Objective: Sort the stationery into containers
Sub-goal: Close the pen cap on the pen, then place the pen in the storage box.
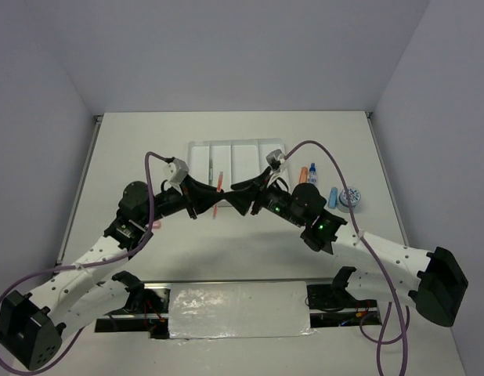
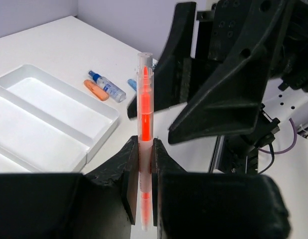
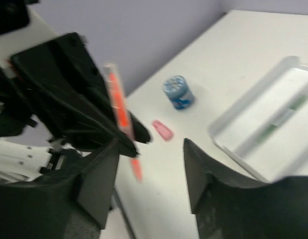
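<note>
Left gripper (image 2: 145,152) pinching orange pen (image 2: 144,99) | right gripper (image 3: 150,149) agape, blurred

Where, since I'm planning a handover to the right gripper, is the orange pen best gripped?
Probably on the free upper barrel of the orange pen, above the left gripper, which clamps its lower part. It sticks out as a long straight shaft, so the open right gripper should come from the side, closing across it.

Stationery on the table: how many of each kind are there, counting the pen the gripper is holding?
Pens: 2, orange pen and green pen
Capsules: 3, pink capsule, orange capsule, blue capsule
Bottles: 1, blue-capped bottle
Rolls: 2, right-side roll, left-side roll
Total: 8
</note>
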### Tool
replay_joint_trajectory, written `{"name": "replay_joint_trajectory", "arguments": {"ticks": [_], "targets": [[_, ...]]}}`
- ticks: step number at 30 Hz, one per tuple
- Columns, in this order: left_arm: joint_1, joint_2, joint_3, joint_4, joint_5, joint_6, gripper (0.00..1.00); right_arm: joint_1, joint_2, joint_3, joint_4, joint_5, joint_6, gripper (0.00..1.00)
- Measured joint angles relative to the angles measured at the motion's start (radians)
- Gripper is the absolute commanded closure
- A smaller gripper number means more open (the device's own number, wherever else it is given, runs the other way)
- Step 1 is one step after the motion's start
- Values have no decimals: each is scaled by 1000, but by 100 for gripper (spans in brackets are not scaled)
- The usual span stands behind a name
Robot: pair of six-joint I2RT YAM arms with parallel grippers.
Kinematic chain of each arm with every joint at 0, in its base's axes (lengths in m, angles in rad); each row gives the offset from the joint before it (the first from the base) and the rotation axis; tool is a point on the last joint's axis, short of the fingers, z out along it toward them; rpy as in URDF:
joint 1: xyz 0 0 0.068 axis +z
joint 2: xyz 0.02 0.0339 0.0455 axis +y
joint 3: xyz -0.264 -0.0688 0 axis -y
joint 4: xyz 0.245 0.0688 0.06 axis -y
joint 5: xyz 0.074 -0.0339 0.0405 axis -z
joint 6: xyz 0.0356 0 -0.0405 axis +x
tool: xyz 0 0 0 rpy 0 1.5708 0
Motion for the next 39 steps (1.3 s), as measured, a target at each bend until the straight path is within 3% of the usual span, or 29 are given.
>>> {"name": "replay_joint_trajectory", "arguments": {"ticks": [6,11,19,27,33,39], "targets": [[0,26,-28,45,-35,0,100,-140,-82,50,-167,-47,-21,29],[0,82,-14,22,-167,-3,100,-164,-238,60,-252,-19,-56,27],[19,466,351,-163,-520,-53,100,-169,-356,49,-360,39,-69,27],[56,903,760,-388,-739,-111,97,-173,-386,37,-481,57,-84,27],[59,1014,785,-534,-775,-133,90,-177,-399,32,-505,67,-90,27],[59,1042,784,-568,-764,-132,76,-177,-391,23,-512,66,-90,27]]}}
